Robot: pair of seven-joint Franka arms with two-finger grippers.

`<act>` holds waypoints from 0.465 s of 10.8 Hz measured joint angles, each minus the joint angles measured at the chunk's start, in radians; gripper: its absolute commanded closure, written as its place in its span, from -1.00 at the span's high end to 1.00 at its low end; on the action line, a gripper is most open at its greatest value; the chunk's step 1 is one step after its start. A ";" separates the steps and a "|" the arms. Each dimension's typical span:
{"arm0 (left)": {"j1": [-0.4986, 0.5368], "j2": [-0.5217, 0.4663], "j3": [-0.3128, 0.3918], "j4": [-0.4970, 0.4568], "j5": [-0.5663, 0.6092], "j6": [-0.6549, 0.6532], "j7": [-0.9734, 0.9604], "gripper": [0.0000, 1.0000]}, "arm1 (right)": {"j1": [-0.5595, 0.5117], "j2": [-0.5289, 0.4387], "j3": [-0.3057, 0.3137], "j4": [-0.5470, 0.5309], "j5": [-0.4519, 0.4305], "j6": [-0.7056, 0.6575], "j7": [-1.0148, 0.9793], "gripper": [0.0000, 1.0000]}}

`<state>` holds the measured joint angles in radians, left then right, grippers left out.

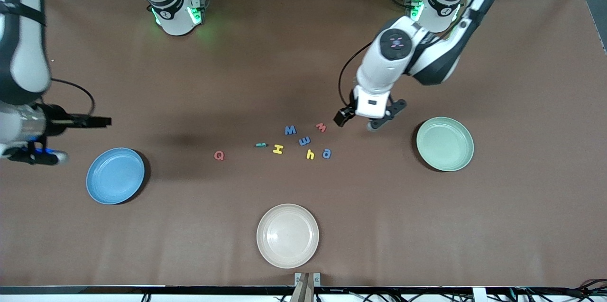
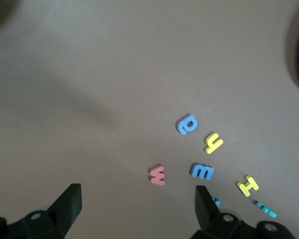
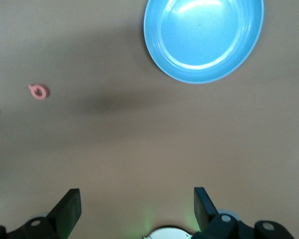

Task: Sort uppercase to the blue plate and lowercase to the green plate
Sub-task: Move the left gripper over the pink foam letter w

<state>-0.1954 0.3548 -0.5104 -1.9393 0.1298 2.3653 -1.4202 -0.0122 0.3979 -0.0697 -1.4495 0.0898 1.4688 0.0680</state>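
brown table (image 1: pixel 303 55) holds eight letters (image 1: pixel 304 141), three plates (image 1: pixel 287 235); left gripper (image 1: pixel 363 121), right gripper (image 3: pixel 137 206) both gape empty.

Glossy blue plate (image 3: pixel 204 40), matt brown tablecloth (image 1: pixel 303 79).

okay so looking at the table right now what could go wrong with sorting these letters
The red w, blue m, yellow h and blue a lie close together, so the open left tool may nudge a neighbour. The yellow H could be mistaken for the h.
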 measured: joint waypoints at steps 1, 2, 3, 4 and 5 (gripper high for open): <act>-0.018 0.035 0.001 0.022 0.022 0.001 -0.022 1.00 | 0.012 0.021 0.000 0.000 0.001 0.019 0.020 1.00; -0.029 0.068 0.001 0.043 0.051 0.001 -0.036 1.00 | 0.014 0.034 0.000 0.000 0.004 0.036 0.025 1.00; -0.034 0.099 0.001 0.063 0.084 0.001 -0.047 1.00 | 0.013 0.040 -0.002 0.000 0.005 0.051 0.025 1.00; -0.037 0.129 0.002 0.083 0.115 0.001 -0.059 1.00 | 0.013 0.049 -0.002 0.000 0.005 0.057 0.025 1.00; -0.041 0.158 0.003 0.104 0.134 0.002 -0.073 1.00 | 0.013 0.063 -0.002 -0.001 0.005 0.062 0.025 1.00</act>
<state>-0.2367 0.5127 -0.5076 -1.8350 0.2640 2.3669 -1.4928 0.0011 0.4613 -0.0713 -1.4504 0.0946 1.5313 0.0928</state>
